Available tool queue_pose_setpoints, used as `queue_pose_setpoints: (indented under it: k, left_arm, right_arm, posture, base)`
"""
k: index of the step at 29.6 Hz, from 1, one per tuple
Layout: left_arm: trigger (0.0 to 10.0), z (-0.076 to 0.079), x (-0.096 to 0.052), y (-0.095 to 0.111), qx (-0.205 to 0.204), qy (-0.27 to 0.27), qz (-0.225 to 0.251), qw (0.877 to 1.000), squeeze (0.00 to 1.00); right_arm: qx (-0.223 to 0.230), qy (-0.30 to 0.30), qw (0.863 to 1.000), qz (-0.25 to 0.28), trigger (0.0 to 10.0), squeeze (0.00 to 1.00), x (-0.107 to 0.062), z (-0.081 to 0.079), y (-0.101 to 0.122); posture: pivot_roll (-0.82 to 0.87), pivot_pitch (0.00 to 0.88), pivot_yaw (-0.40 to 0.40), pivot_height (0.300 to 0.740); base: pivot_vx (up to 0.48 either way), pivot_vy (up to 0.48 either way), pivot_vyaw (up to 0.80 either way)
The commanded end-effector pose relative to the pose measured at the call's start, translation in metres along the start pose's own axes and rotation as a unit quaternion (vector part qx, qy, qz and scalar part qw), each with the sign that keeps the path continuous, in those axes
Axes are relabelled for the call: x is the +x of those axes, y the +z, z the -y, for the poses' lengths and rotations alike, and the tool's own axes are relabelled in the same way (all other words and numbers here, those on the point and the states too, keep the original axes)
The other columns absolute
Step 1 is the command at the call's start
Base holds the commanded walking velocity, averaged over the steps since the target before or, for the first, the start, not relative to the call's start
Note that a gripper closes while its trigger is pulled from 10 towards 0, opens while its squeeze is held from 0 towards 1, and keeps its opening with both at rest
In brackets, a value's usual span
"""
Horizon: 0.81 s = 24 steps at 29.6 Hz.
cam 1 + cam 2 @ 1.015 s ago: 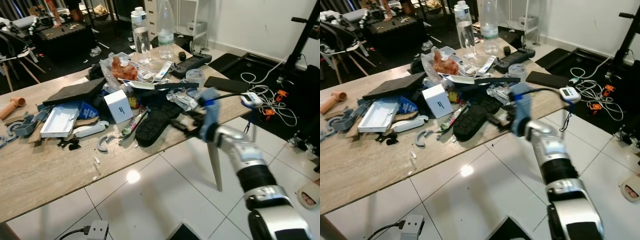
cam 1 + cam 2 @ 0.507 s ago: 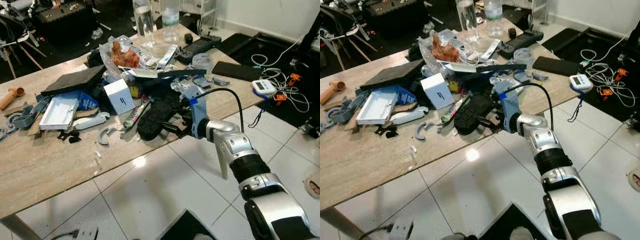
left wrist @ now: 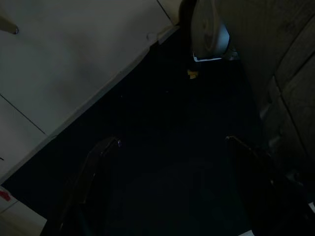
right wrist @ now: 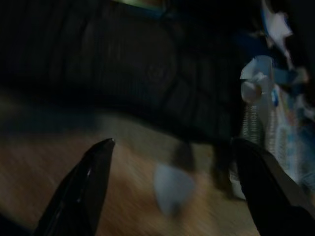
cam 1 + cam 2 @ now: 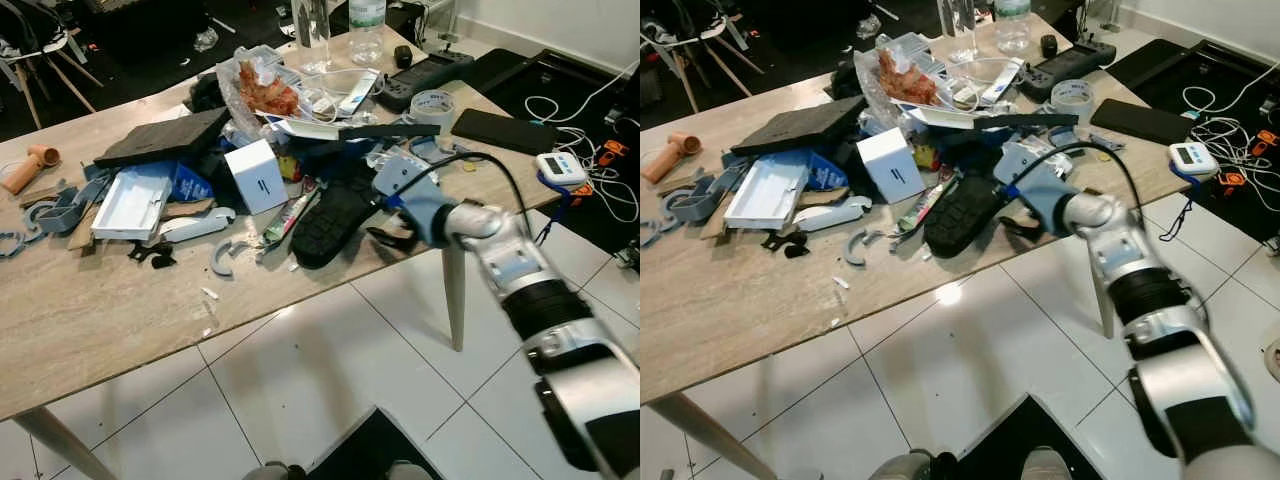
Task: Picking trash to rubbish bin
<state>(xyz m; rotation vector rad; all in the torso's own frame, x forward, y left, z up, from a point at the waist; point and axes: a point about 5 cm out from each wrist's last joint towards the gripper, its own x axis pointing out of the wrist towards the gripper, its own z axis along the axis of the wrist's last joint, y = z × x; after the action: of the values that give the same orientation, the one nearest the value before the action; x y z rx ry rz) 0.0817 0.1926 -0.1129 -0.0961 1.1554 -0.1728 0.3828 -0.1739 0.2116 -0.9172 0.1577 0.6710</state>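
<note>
A heap of clutter covers the wooden table (image 5: 110, 320): a clear plastic bag with orange scraps (image 5: 262, 90), a white box (image 5: 258, 178), a tube (image 5: 285, 218) and a black shoe sole (image 5: 330, 220). My right gripper (image 5: 388, 236) is at the table's front edge, just right of the sole. In the right wrist view its fingers (image 4: 88, 182) stand open with nothing between them, and the ribbed black sole (image 4: 147, 73) is close ahead, blurred. My left gripper (image 3: 172, 141) hangs idle and open over dark floor.
Two clear bottles (image 5: 366, 15), a tape roll (image 5: 432, 102), a black phone (image 5: 502, 130) and a remote (image 5: 428, 72) lie at the far right of the table. A flat black case (image 5: 165, 138), a white tray (image 5: 128, 200) and grey plastic parts lie left. Cables (image 5: 590, 160) trail over the floor at right.
The camera has shifted, so the table sits higher and more to the right in view. My right gripper stays by the sole at the table edge, now a little further right.
</note>
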Motion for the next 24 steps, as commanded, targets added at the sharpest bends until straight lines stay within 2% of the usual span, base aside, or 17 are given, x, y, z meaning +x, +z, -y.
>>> queue_pose_setpoints:
  k: [1,2,3,4,7,8,10,11,12,13,14,16,17,18,19,20,24]
  left_arm:
    - [10.0,0.016,0.005,-0.002,-0.003,-0.022,-0.006,1.000,0.00]
    - [10.0,0.016,0.005,-0.002,-0.003,-0.022,-0.006,1.000,0.00]
    - [10.0,0.017,0.005,-0.002,-0.003,-0.022,-0.007,1.000,0.00]
    - [10.0,0.017,0.005,-0.002,-0.003,-0.022,-0.007,1.000,0.00]
    - [10.0,0.019,0.005,-0.002,-0.006,-0.023,-0.007,1.000,0.00]
    - [10.0,0.019,0.005,-0.002,-0.006,-0.023,-0.007,1.000,0.00]
    - [10.0,0.019,0.006,-0.002,-0.007,-0.023,-0.008,1.000,0.00]
    - [10.0,0.019,0.006,-0.002,-0.007,-0.023,-0.008,1.000,0.00]
    - [10.0,0.020,0.006,-0.002,-0.008,-0.023,-0.008,1.000,0.00]
    - [10.0,0.020,0.006,-0.003,-0.008,-0.023,-0.008,1.000,0.00]
    - [10.0,0.020,0.006,-0.003,-0.008,-0.023,-0.008,1.000,0.00]
    - [10.0,0.020,0.006,-0.003,-0.009,-0.022,-0.008,1.000,0.00]
    - [10.0,0.020,0.006,-0.003,-0.009,-0.022,-0.008,1.000,0.00]
    - [10.0,0.020,0.006,-0.004,-0.010,-0.022,-0.009,1.000,0.00]
    - [10.0,0.020,0.006,-0.004,-0.010,-0.022,-0.009,1.000,0.00]
    - [10.0,0.021,0.005,-0.005,-0.012,-0.021,-0.009,1.000,0.00]
    - [10.0,0.020,0.005,-0.007,-0.017,-0.020,-0.011,1.000,0.00]
  right_arm:
    - [-0.115,0.073,0.990,-0.025,10.0,0.00,-0.009,-0.002,0.005]
    - [-0.115,0.073,0.990,-0.025,10.0,0.00,-0.009,-0.002,0.005]
    - [-0.148,0.090,0.984,-0.040,10.0,0.00,-0.014,0.000,0.004]
    - [-0.148,0.090,0.984,-0.040,10.0,0.00,-0.014,0.000,0.004]
    - [-0.229,0.100,0.965,-0.079,10.0,0.00,-0.020,0.008,0.002]
    - [-0.229,0.100,0.965,-0.079,10.0,0.00,-0.020,0.008,0.002]
    - [-0.305,0.089,0.943,-0.100,10.0,0.00,-0.016,0.013,0.001]
    - [-0.305,0.089,0.943,-0.100,10.0,0.00,-0.016,0.013,0.001]
    - [-0.335,0.080,0.933,-0.100,10.0,0.00,-0.012,0.013,0.001]
    - [-0.359,0.068,0.926,-0.095,10.0,0.00,-0.007,0.012,0.001]
    - [-0.359,0.068,0.926,-0.095,10.0,0.00,-0.007,0.012,0.001]
    - [-0.405,0.025,0.911,-0.072,10.0,0.00,0.003,0.009,0.009]
    - [-0.405,0.025,0.911,-0.072,10.0,0.00,0.003,0.009,0.009]
    - [-0.431,0.007,0.900,-0.061,10.0,0.00,0.006,0.008,0.013]
    - [-0.431,0.007,0.900,-0.061,10.0,0.00,0.006,0.008,0.013]
    - [-0.452,-0.018,0.891,-0.045,10.0,0.00,0.009,0.009,0.020]
    - [-0.474,-0.067,0.878,-0.014,10.0,0.00,0.011,0.013,0.035]
  posture:
    - [-0.10,0.168,0.113,0.740]
    - [-0.10,0.168,0.113,0.740]
    - [-0.10,0.168,0.112,0.740]
    - [-0.10,0.168,0.112,0.740]
    - [-0.11,0.170,0.110,0.740]
    - [-0.11,0.170,0.110,0.740]
    - [-0.12,0.171,0.106,0.740]
    - [-0.12,0.171,0.106,0.740]
    - [-0.12,0.171,0.105,0.740]
    - [-0.12,0.172,0.103,0.740]
    - [-0.12,0.172,0.103,0.740]
    - [-0.12,0.176,0.100,0.740]
    - [-0.12,0.176,0.100,0.740]
    - [-0.11,0.176,0.099,0.740]
    - [-0.11,0.176,0.099,0.740]
    - [-0.11,0.178,0.098,0.740]
    - [-0.11,0.180,0.096,0.740]
  base:
    - [0.000,0.000,0.00]
    - [0.000,0.000,0.00]
    - [0.000,0.000,0.00]
    - [0.000,0.000,0.00]
    - [0.000,0.000,0.00]
    - [0.000,0.000,0.00]
    - [0.000,0.000,0.00]
    - [0.000,0.000,0.00]
    - [0.000,0.000,0.00]
    - [0.000,0.000,0.00]
    - [0.000,0.000,0.00]
    - [0.000,0.000,0.00]
    - [0.000,0.000,0.00]
    - [0.000,0.000,0.00]
    - [0.000,0.000,0.00]
    - [0.000,0.000,0.00]
    - [0.000,0.000,0.00]
